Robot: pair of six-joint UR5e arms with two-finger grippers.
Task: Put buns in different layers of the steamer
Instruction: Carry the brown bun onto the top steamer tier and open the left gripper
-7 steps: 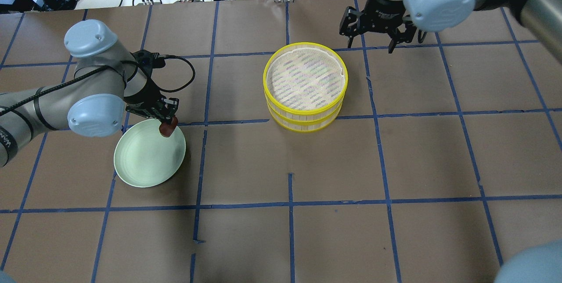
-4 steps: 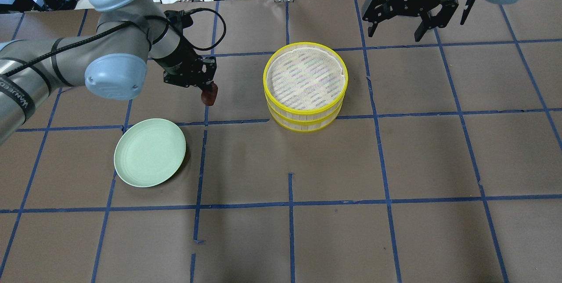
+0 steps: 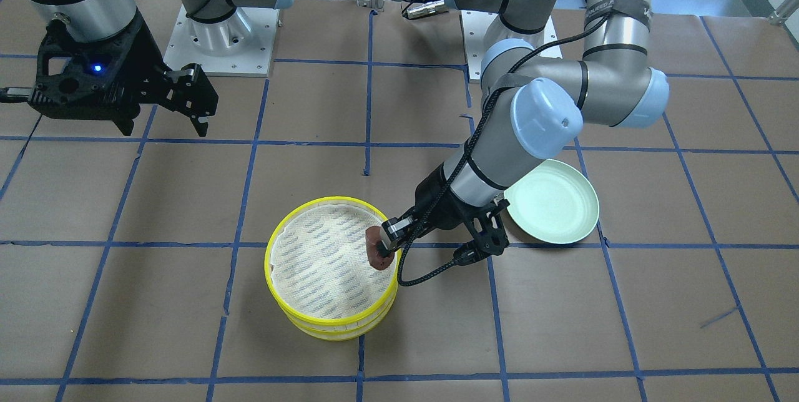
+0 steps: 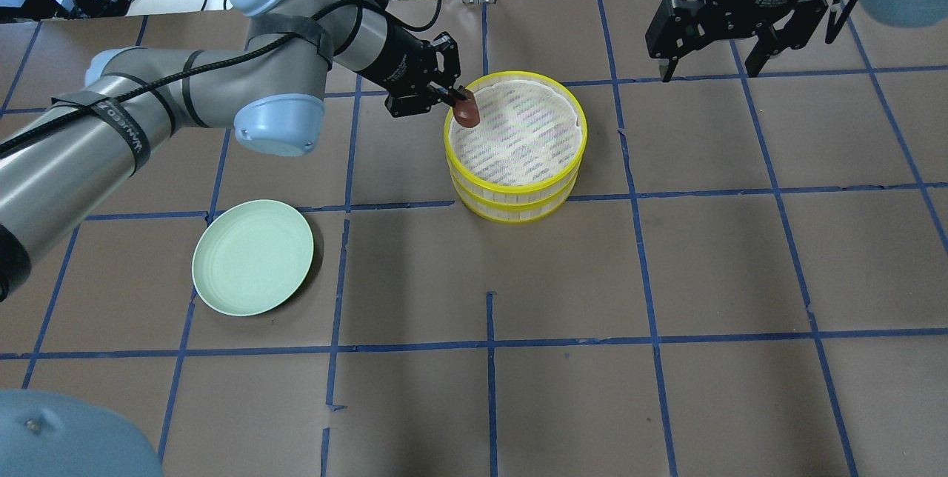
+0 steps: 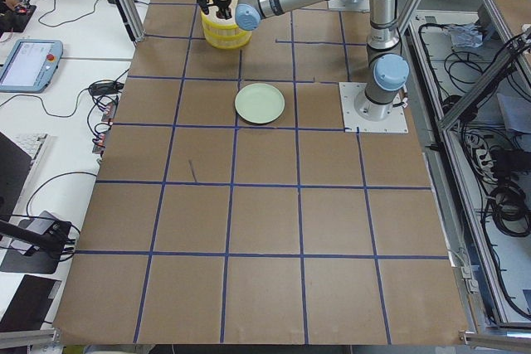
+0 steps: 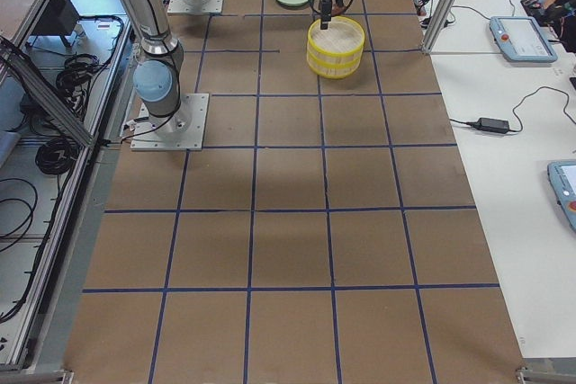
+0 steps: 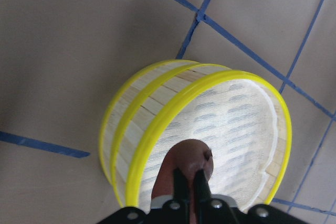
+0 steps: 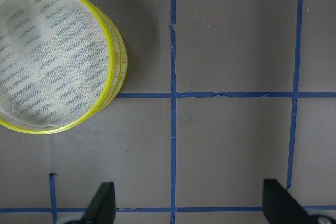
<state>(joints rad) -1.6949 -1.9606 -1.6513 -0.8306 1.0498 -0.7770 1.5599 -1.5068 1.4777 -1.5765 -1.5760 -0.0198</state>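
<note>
My left gripper point(image 4: 461, 101) is shut on the dark reddish-brown bun point(image 4: 467, 113) and holds it just over the left rim of the steamer's top tray. The steamer point(image 4: 518, 76), two stacked yellow-rimmed trays, stands at the table's middle; its top mesh floor is bare. In the left wrist view the bun point(image 7: 185, 162) hangs between my fingertips above the near rim of the steamer point(image 7: 157, 124). In the front view the bun point(image 3: 376, 253) is at the steamer's rim point(image 3: 268, 264). My right gripper point(image 4: 709, 66) is open and empty, beyond the steamer to its right. The white bun is out of view.
The pale green plate point(image 4: 252, 256) lies empty at the front left of the steamer; it also shows in the front view point(image 3: 552, 202). The table is brown with a blue tape grid. Cables and equipment lie beyond the far edge.
My left gripper carried the brown bun from above the plate up and to the right, to the steamer's left rim. My right gripper moved right and away from the steamer, still open.
</note>
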